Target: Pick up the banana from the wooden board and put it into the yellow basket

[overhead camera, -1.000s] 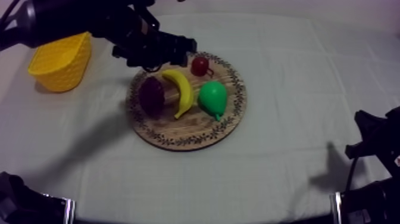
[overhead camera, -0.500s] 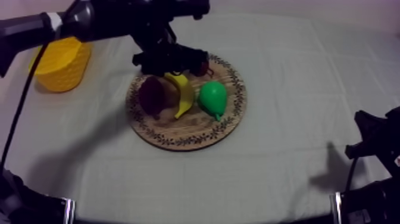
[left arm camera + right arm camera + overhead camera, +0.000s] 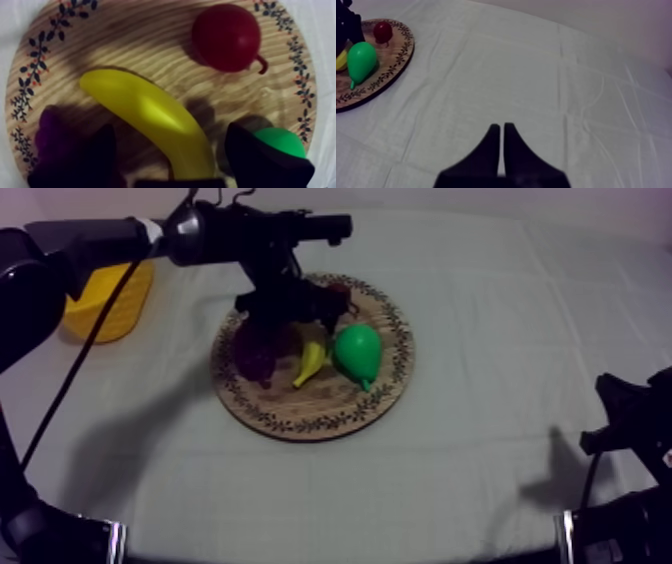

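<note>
As the left pincer (image 3: 172,150) straddles it, the banana (image 3: 150,115) (smooth yellow) curves.

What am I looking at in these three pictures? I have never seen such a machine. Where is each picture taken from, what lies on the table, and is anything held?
These are two robot arms at a table, each ending in a gripper with two black fingers. One picture looks down from a camera above the table. The other two come from cameras mounted on the arms' wrists.

On the table lies a round wooden board with a banana, a green pear, a bunch of grapes and a small red fruit. A yellow basket stands apart from the board.

The left gripper hangs over the board with its fingers open, one on each side of the banana. The right gripper is away from the board, shut on nothing. Nothing is held.
</note>
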{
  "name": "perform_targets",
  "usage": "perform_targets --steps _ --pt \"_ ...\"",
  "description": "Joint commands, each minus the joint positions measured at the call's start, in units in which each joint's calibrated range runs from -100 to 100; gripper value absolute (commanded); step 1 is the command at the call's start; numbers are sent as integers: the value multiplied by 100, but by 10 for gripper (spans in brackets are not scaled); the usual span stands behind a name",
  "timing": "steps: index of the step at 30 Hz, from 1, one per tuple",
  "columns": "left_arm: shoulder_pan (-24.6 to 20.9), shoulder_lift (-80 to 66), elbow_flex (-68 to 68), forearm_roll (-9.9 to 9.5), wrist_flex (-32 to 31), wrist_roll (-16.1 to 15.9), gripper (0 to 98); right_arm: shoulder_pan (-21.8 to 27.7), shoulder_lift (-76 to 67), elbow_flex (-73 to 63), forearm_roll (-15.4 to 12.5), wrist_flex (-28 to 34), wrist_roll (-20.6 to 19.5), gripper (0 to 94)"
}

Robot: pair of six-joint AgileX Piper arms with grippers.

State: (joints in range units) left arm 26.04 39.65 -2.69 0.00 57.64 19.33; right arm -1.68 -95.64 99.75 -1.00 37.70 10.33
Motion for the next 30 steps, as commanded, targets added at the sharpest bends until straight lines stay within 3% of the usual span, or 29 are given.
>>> perform_targets --steps 1,4,8,12,16,23,30 --pt "-4 59 -19 31 -1 9 751 0 -3 2 0 -4 0 4" --pt "-4 39 82 13 -107 70 618 0 -3 2 0 -4 0 4" --pt "-19 -120 338 -38 -293 215 356 -5 -3 2 0 -4 0 4" --pt "-31 -351 538 -109 -321 313 224 -7 -3 2 0 -4 0 4" --pt "38 -772 666 -300 -183 471 174 -8 -3 2 0 -4 0 4" --pt "185 -2521 690 -901 726 760 158 -8 -3 2 0 -4 0 4" --pt "-242 -4318 388 -1344 1626 452 163 -8 -3 2 0 -4 0 4"
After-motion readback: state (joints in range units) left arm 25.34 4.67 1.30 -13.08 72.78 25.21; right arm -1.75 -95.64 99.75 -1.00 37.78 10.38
